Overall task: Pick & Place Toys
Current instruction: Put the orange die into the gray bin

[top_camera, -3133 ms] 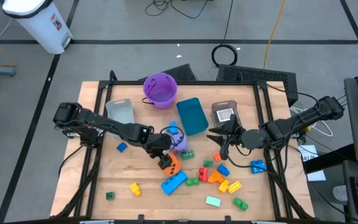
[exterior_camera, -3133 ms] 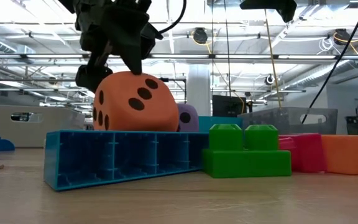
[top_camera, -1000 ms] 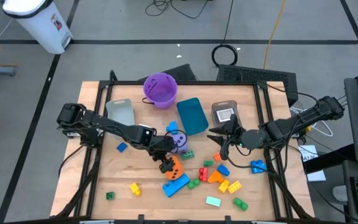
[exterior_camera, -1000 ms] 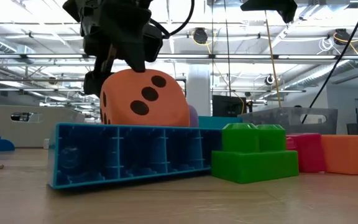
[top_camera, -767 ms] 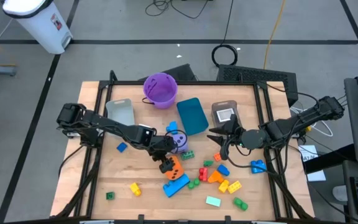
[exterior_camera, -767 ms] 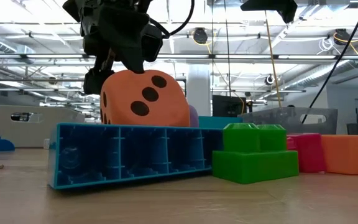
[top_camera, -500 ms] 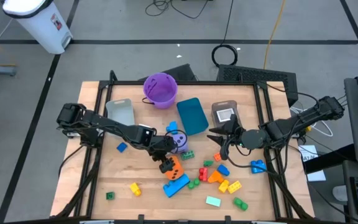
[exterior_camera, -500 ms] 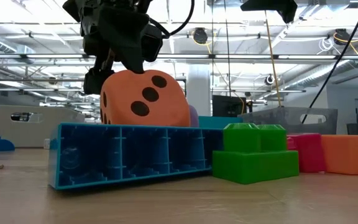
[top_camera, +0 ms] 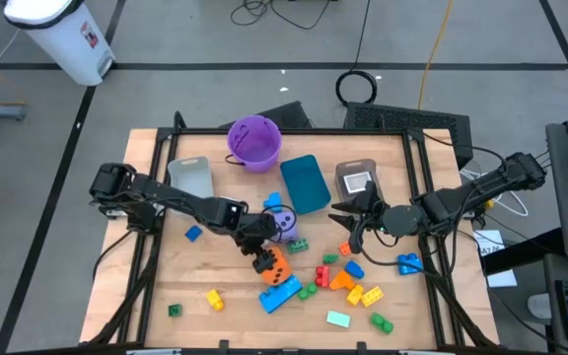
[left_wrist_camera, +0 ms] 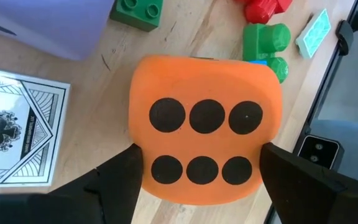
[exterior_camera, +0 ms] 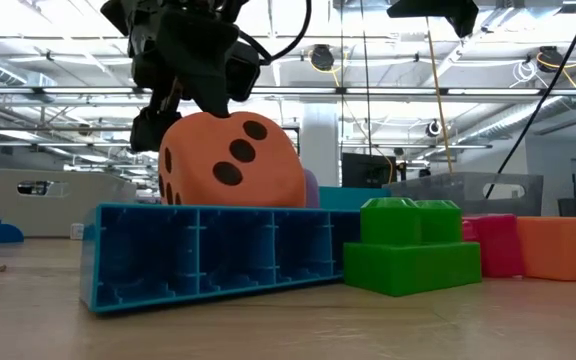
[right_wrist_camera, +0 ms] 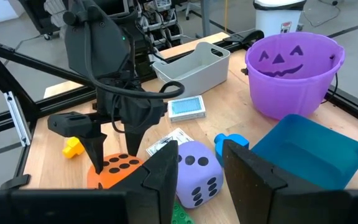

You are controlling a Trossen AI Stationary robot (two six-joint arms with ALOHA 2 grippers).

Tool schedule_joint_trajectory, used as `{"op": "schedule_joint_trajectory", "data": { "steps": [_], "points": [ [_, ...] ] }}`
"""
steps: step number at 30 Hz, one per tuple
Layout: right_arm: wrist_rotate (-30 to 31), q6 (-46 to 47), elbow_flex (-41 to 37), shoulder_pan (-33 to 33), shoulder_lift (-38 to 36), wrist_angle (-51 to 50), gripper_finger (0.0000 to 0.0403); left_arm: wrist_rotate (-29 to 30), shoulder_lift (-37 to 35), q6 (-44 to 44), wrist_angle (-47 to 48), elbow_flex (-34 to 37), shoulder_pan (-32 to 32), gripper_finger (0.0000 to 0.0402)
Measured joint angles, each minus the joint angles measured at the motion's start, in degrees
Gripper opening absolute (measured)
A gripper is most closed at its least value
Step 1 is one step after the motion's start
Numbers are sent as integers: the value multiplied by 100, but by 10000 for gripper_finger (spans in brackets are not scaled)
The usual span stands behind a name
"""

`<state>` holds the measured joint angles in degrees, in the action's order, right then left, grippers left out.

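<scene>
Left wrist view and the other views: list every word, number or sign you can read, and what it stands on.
On the orange die: no digits, six black dots on the face shown.
On the black-and-white card: a round emblem with characters, too blurred to read.
On the purple bucket: a pumpkin face, no words.
On the white bin: a red label, too small to read.

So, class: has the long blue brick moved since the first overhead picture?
Yes. The long blue brick has shifted slightly down the picture.
</scene>
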<state>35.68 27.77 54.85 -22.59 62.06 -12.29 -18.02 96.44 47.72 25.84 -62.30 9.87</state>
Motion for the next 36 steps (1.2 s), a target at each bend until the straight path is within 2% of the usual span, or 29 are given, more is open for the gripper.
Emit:
{"op": "schedule_joint_trajectory", "data": {
  "steps": [10, 18, 23, 28, 36],
  "points": [
    [1, -38, 2, 0, 1, -30, 118, 9, -255, 44, 29, 15, -151, 288],
    [0, -45, 4, 0, 2, -43, 118, -37, -262, 35, -40, 7, -156, 223],
    [0, -44, 4, -1, 0, -42, 118, -8, -262, 1, -43, 7, -178, 205],
    [1, -42, 4, -1, 1, -44, 118, 155, -262, 107, -45, 4, -210, 217],
    [0, -40, 4, 0, 0, -44, 118, 214, -266, 112, -54, -4, -219, 285]
  ]
}}
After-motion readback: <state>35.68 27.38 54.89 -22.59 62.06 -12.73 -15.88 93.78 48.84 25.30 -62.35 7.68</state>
